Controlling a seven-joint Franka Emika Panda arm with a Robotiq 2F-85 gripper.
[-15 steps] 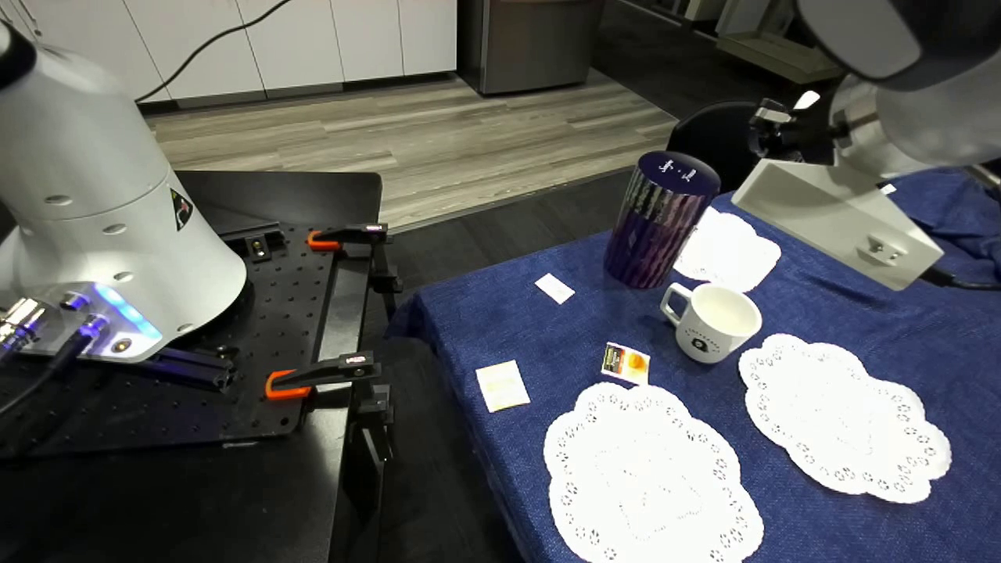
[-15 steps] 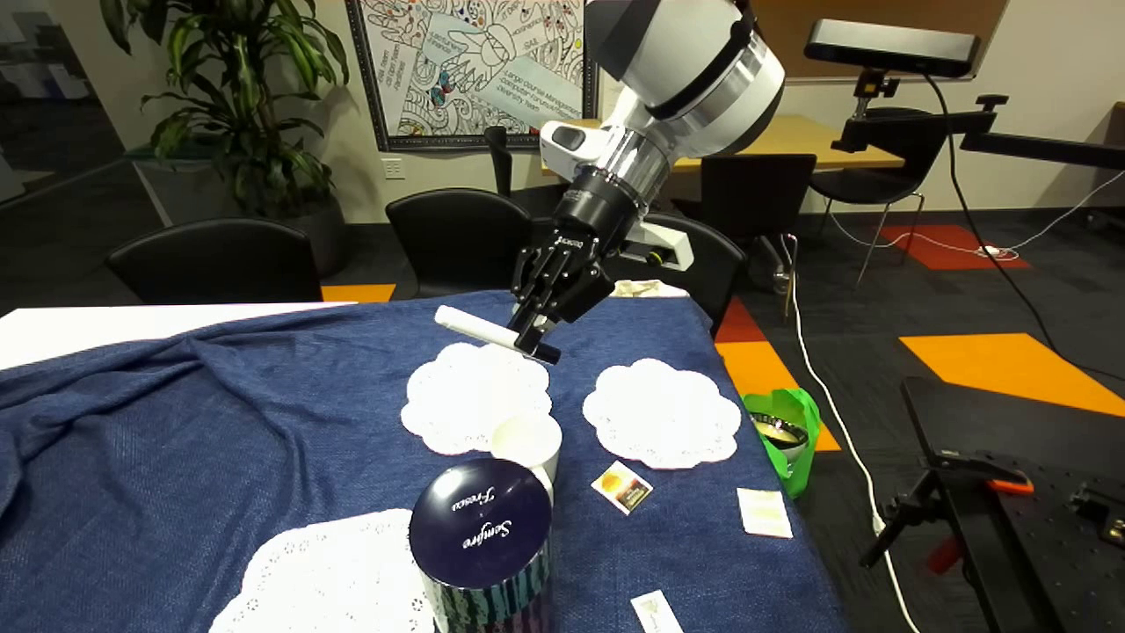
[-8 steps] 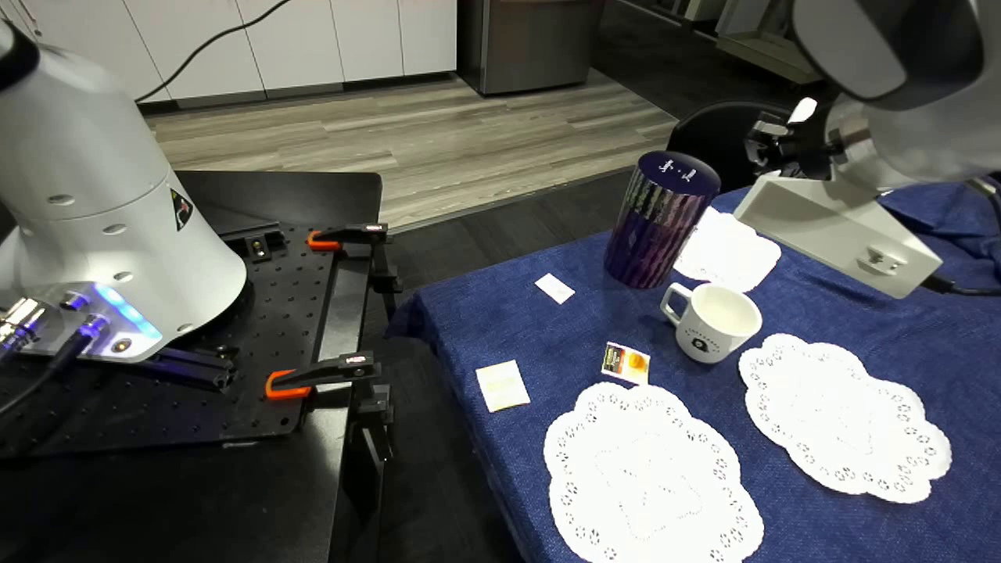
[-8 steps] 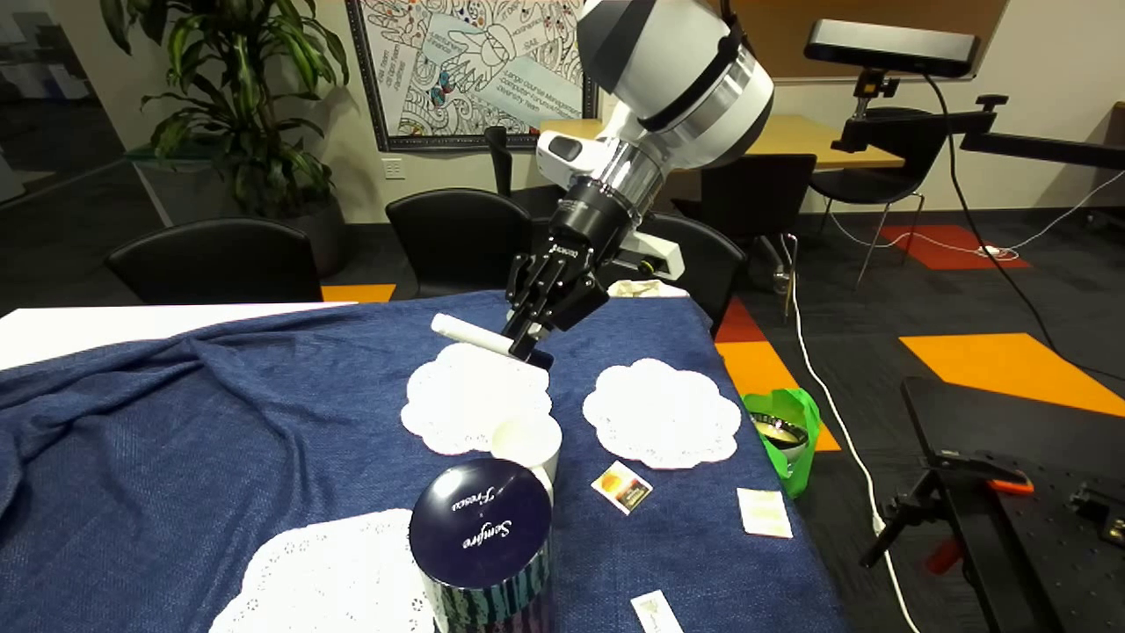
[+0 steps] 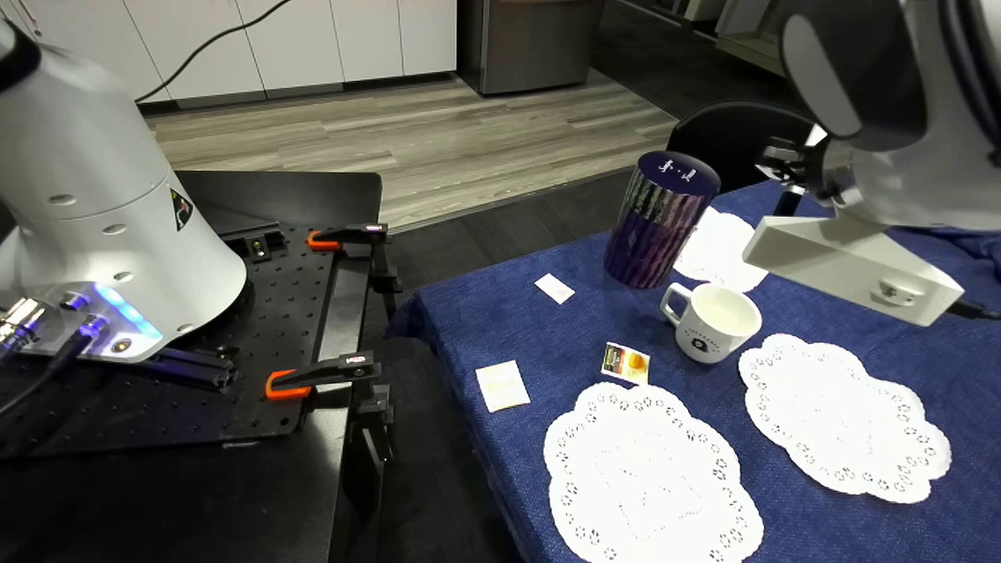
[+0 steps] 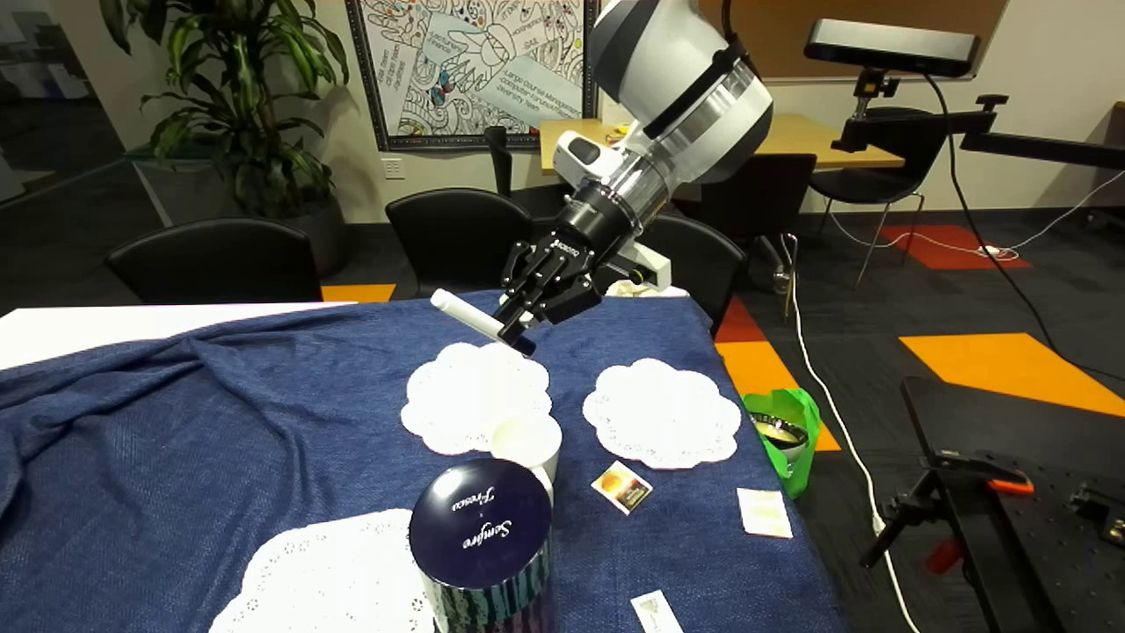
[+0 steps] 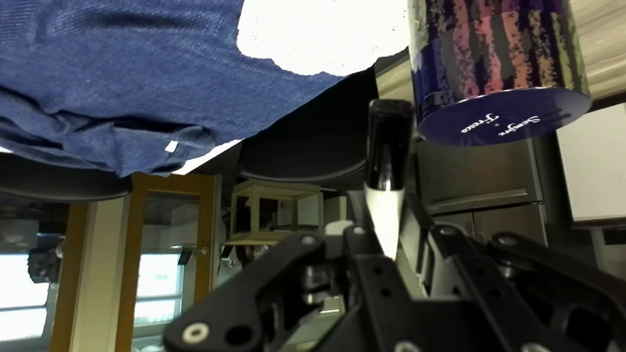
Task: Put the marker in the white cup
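Black jointed claw [image 6: 515, 328] clamped on the slim white, black-ended, plastic-looking marker [image 6: 479, 320], aloft, its axis slanting down rightward in an exterior view! The squat white ceramic-looking mug [image 6: 533, 440] sits lower, apparently nearer, slightly right.

White cabinets [image 5: 301, 47] border a wood-plank floor [image 5: 328, 148] in an exterior view. A framed drawing [image 6: 475, 79] hangs on a pale wall [image 6: 444, 171] behind black chairs [image 6: 457, 242]; orange squares [image 6: 1011, 374] mark the dark carpet [image 6: 914, 303]. The wrist view shows bright windows [image 7: 19, 278].
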